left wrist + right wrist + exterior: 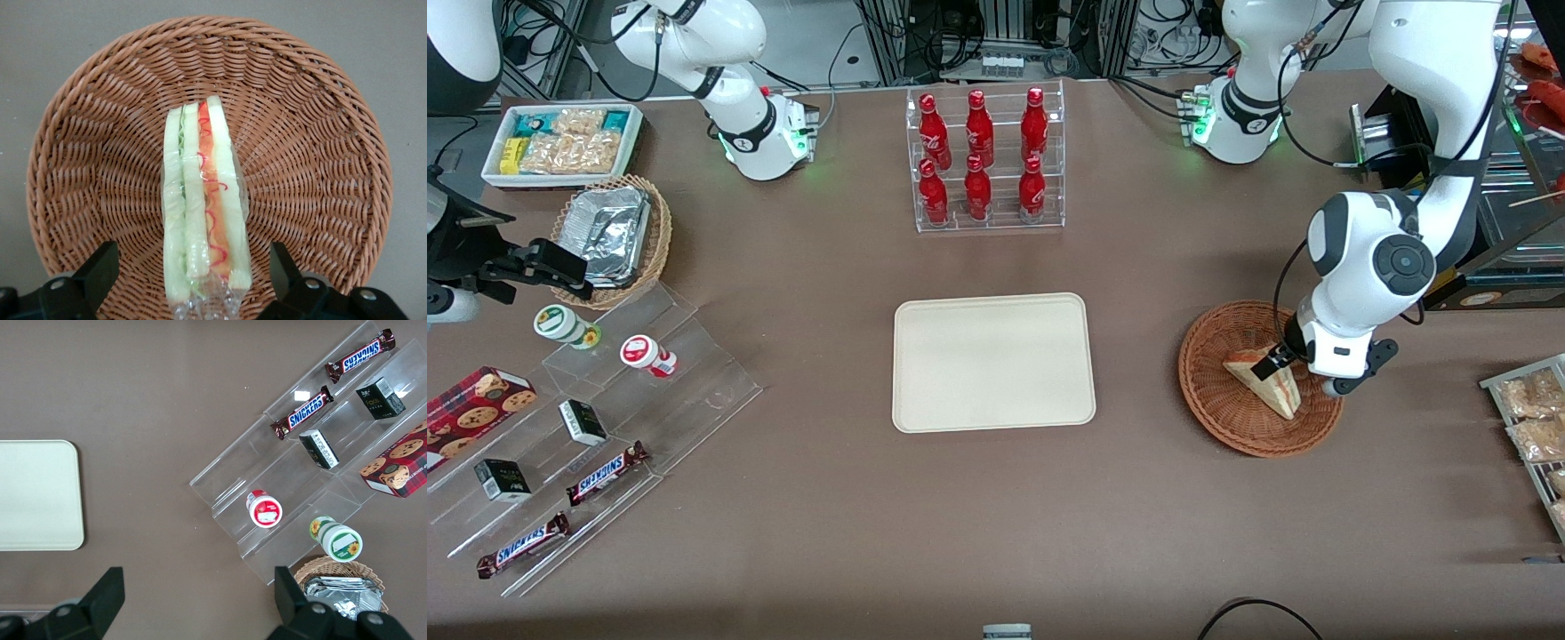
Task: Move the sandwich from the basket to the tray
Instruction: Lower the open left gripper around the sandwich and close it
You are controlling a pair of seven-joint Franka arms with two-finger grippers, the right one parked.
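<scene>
Sandwich (pixel 1265 380) lies in the basket (pixel 1214 391), toward the working arm's end of the table, cut edge up, wrapped in clear film. In the wrist view the sandwich (pixel 203 207) runs from the basket's middle toward the camera, green layer on one side, red and orange on the other, white bread between. Basket weave (pixel 100 153) shows all round it.

Gripper (pixel 1279 356) is down over the basket, right above the sandwich's upper corner. Jaws spread wide, one finger (pixel 100 273) on each side of the sandwich, both clear of it, not touching. Gripper (pixel 200 277) straddles the wedge's near end. Nothing grasped.

Tray (pixel 993 363) sits mid table, bare, well apart from the basket, between it and the clear stepped shelf (pixel 685 356). It also shows in the right wrist view (pixel 40 495).

Bottle rack (pixel 985 160) with six red bottles stands farther from the front camera than the tray. Toward the parked arm's end: tan basket (pixel 654 240) with foil containers, white box of snacks (pixel 560 142), two small cups (pixel 645 354) on the shelf, two Snickers bars (pixel 605 471), small dark boxes, cookie box (pixel 476 404). Snack bags (pixel 1529 418) on a rack at the working arm's edge of the table
</scene>
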